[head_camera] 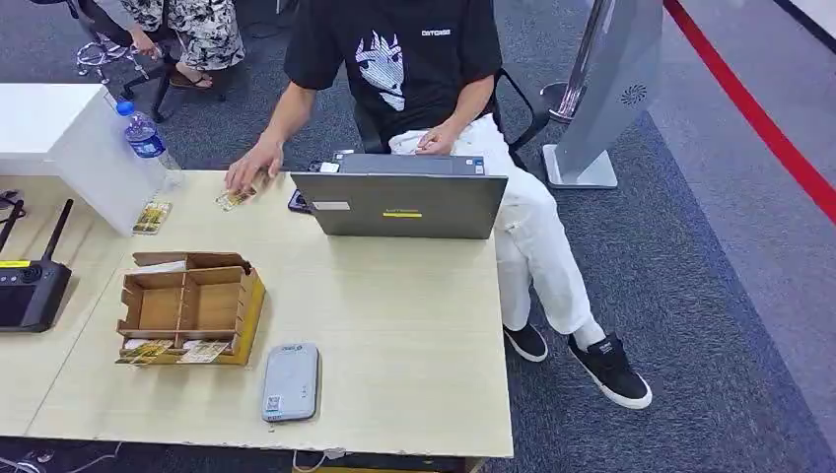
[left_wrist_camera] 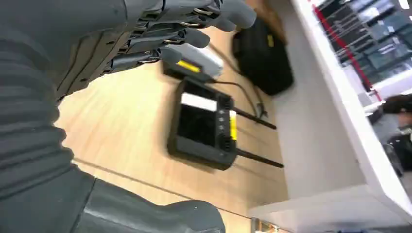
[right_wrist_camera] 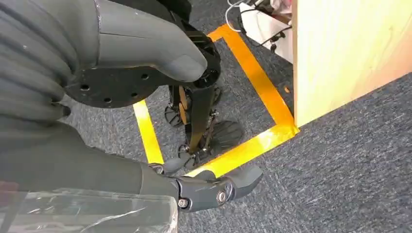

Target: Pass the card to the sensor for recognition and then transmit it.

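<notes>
On the table's [head_camera: 394, 325] far left a black controller [head_camera: 30, 291] with two antennas is laid, and in the left wrist view the left hand [left_wrist_camera: 160, 34] is held above it, fingers spread and loosely bent, nothing gripped or touched. A cardboard tray [head_camera: 189, 305] is set further right, with cards [head_camera: 173, 351] lying in its near slot. Beside it, near the front edge, the grey sensor [head_camera: 290, 381] is placed flat. Behind, a card [head_camera: 234, 199] is pressed to the table under a person's hand [head_camera: 251, 166], next to a laptop [head_camera: 399, 202]. The right hand [right_wrist_camera: 184, 121] is hung over the carpet beside the table, fingers apart and empty.
</notes>
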Motion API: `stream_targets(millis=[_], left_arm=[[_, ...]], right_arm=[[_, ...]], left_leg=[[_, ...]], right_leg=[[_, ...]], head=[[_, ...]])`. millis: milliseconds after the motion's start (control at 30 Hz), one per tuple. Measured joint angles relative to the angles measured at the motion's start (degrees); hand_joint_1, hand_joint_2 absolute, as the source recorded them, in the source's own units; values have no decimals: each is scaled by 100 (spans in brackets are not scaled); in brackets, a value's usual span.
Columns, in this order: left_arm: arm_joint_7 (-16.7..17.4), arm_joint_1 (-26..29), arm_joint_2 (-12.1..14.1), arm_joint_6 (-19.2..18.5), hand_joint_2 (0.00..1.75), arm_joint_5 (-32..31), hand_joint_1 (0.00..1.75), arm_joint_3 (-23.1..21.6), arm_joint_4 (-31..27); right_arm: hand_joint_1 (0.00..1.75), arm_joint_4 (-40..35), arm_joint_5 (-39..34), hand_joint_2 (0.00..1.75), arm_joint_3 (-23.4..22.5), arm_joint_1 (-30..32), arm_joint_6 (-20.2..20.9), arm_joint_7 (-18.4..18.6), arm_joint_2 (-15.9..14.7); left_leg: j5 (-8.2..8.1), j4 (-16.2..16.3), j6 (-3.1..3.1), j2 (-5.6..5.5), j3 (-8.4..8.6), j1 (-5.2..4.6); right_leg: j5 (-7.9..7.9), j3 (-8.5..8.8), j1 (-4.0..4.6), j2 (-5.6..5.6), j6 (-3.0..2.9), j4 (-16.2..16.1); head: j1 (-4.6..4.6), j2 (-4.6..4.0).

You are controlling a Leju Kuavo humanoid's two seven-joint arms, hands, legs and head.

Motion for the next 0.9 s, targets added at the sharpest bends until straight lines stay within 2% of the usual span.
stream_targets(millis=[633,900], left_arm=[[216,-500,1510,831,175,-2669,0,-2147,-636],[374,-530,2089,1349,175,-3891,0,-2894,-896]], right_arm=[[0,-179,1119,175,-1300,-203,529,76,278],[0,-288,1602,175,-1872,-360,649,-244,424]], left_leg=[[5,0,-6,3,-1,0],[5,0,-6,2,-3,1]], right_leg=[[4,-3,0,3,-5,1],[4,-3,0,3,-5,2]], head=[[0,0],[0,0]])
